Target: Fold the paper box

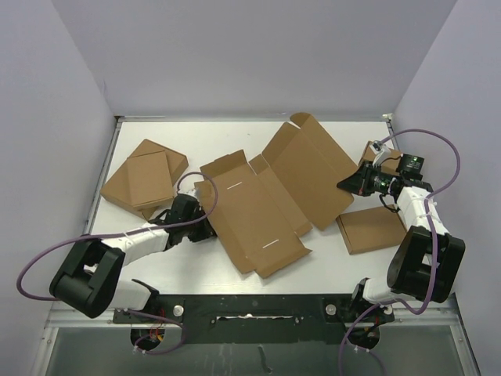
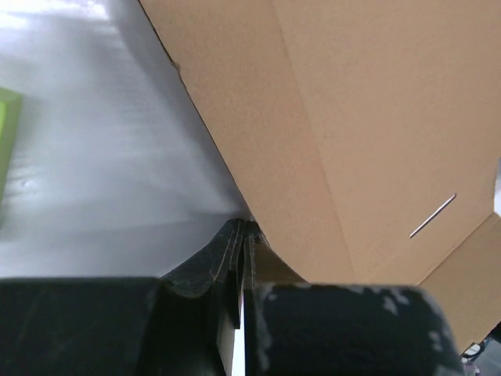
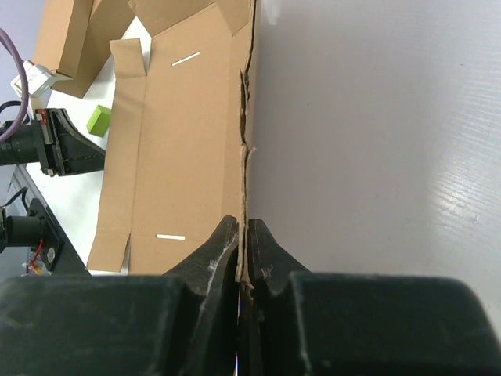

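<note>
The paper box (image 1: 258, 207) is a large brown die-cut sheet, lying mostly unfolded in the middle of the table with its big lid panel raised at the back right. My left gripper (image 1: 205, 213) is at the box's left edge. In the left wrist view its fingers (image 2: 244, 225) are closed together at the edge of the cardboard (image 2: 352, 117). My right gripper (image 1: 344, 185) holds the lid panel's right edge. In the right wrist view it (image 3: 243, 227) is shut on the cardboard edge (image 3: 244, 141), seen edge-on, with the rest of the box (image 3: 184, 149) spread to the left.
Two stacked flat brown boxes (image 1: 145, 178) lie at the back left. Another flat box (image 1: 372, 229) lies at the right and one more (image 1: 382, 154) behind my right wrist. A small green block (image 3: 99, 120) sits near my left gripper; it also shows in the left wrist view (image 2: 6, 133).
</note>
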Tool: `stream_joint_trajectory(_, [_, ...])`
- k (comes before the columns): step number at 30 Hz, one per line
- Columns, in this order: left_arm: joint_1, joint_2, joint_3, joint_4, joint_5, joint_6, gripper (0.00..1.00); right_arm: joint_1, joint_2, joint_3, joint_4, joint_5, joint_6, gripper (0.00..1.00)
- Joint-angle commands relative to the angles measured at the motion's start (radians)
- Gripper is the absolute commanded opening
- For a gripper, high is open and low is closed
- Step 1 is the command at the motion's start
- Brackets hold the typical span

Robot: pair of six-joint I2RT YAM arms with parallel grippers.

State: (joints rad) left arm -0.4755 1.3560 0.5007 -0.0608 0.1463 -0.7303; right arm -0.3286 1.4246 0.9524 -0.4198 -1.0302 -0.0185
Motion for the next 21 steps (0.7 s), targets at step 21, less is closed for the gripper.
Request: stream_joint_trajectory(21, [-0.008, 0.184, -0.075, 0.603, 0.146, -0.205, 0.34, -0.005, -0.003, -0.001, 0.048, -0.087, 0.036, 0.0])
